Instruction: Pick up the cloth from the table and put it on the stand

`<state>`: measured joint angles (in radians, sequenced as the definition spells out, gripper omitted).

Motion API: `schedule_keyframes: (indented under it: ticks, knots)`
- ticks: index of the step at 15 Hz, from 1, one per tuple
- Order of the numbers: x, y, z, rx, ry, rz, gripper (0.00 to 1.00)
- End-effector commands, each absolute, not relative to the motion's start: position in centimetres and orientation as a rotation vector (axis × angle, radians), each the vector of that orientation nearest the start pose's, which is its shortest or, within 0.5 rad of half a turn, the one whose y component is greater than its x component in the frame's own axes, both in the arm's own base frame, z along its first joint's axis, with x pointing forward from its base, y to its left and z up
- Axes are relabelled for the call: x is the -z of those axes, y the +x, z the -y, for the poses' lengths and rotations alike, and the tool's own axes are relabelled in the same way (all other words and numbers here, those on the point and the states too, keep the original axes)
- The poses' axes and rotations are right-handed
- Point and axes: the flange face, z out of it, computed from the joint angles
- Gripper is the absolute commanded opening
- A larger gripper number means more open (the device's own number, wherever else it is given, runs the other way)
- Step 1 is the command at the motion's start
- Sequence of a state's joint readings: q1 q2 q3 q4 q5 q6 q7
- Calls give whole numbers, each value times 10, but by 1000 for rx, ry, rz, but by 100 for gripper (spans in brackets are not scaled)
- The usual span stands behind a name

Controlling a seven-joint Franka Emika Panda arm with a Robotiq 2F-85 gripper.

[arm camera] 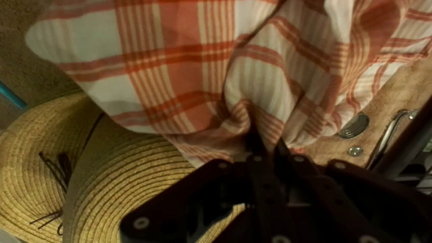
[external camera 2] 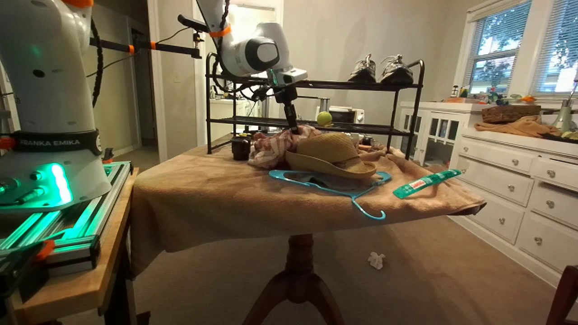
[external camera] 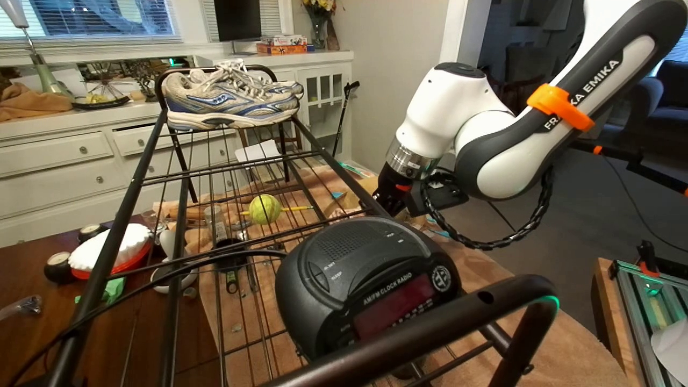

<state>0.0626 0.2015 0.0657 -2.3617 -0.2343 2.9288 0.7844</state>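
The cloth, with orange-rust and cream checks, lies bunched on the table in the wrist view (arm camera: 182, 67) and in an exterior view (external camera 2: 271, 151). My gripper (arm camera: 266, 143) points down into it, its fingers closed on a pinched fold; it also shows in an exterior view (external camera 2: 295, 131). The fingertips are partly hidden by folds. The table (external camera 2: 212, 194) is draped with a tan cover; brown wood (external camera: 183, 344) shows in an exterior view. The stand, a black wire rack, is behind the cloth (external camera 2: 327, 85) and fills the foreground in an exterior view (external camera: 451, 322).
A straw hat (external camera 2: 329, 149) sits against the cloth, with a blue hanger (external camera 2: 316, 181) and green packet (external camera 2: 426, 183) in front. The rack holds sneakers (external camera: 231, 105), a clock radio (external camera: 365, 285) and a yellow-green ball (external camera 2: 324, 118). A black jar (external camera 2: 241, 148) stands beside the cloth.
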Motion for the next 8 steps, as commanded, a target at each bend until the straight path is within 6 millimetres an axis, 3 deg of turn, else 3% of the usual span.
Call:
schedule_keyframes:
  ticks: [1, 5, 8]
  knots:
    - [-300, 543, -83, 584, -2895, -706, 2]
    - [-325, 540, -66, 605, -2844, -797, 2]
    - [-358, 540, -50, 642, -2757, -892, 2]
